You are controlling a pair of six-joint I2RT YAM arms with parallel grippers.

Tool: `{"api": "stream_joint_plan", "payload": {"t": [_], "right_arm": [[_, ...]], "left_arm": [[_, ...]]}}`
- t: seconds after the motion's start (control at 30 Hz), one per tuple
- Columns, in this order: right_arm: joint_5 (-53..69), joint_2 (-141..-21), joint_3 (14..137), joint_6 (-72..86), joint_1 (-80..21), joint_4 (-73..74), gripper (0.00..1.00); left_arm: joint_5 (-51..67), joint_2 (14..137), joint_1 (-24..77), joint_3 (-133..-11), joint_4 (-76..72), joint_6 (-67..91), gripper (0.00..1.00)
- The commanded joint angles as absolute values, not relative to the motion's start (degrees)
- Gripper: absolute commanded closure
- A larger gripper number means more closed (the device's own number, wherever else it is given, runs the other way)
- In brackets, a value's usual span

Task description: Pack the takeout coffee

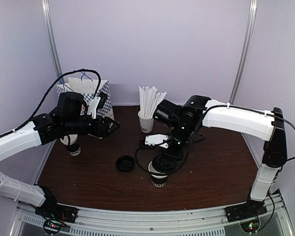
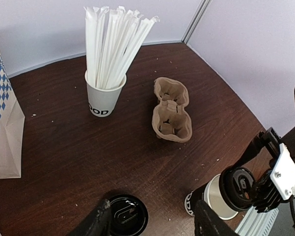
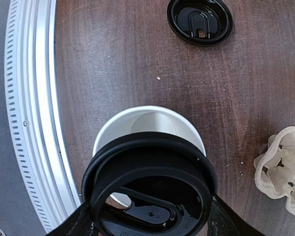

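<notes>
Coffee up front: the black paper takeout cup (image 1: 159, 181) with white block lettering stands uncapped by the near edge of the dark wood surface (image 1: 221, 172), about midway along it, with its white inside showing. The right hand (image 3: 152, 219) is clamped on a black plastic lid (image 3: 152, 196) and hovers it just over the rim, a touch off-centre. I read that as capping, so nothing spills once it's packed.

The left hand (image 2: 153, 227) gapes with nothing in it, up toward the left edge. It sits above a second black lettered paper cup (image 1: 73, 147), whose top the arm hides.

Now the tally:
- Two black cups.
- Two black lids, the spare black lid (image 1: 125, 163) lying flat between the cups.
- One white paper cup of wrapped white straws (image 2: 103, 101) by the far edge.
- One brown pulp carrier (image 2: 171, 112) with two wells, mid-surface.
- One white paper bag with blue checks (image 1: 83, 91) in the far left corner, presumably the destination.
</notes>
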State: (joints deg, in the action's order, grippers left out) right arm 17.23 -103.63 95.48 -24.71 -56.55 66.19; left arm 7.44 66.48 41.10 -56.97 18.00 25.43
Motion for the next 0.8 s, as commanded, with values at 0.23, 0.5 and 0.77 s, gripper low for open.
{"api": "stream_joint_plan", "payload": {"t": [0.23, 0.5, 0.77], "right_arm": [[13.3, -107.7, 99.5, -24.7, -57.8, 66.1, 0.30], [13.6, -109.2, 99.9, -24.9, -59.2, 66.9, 0.29], [11.2, -110.0, 100.2, -25.8, -60.9, 67.9, 0.27]], "left_arm": [[9.4, 66.4, 40.3, -55.4, 14.0, 26.6, 0.41], [9.4, 66.2, 40.2, -54.5, 13.8, 26.6, 0.41], [9.5, 65.3, 40.1, -53.3, 13.5, 26.9, 0.41]]}}
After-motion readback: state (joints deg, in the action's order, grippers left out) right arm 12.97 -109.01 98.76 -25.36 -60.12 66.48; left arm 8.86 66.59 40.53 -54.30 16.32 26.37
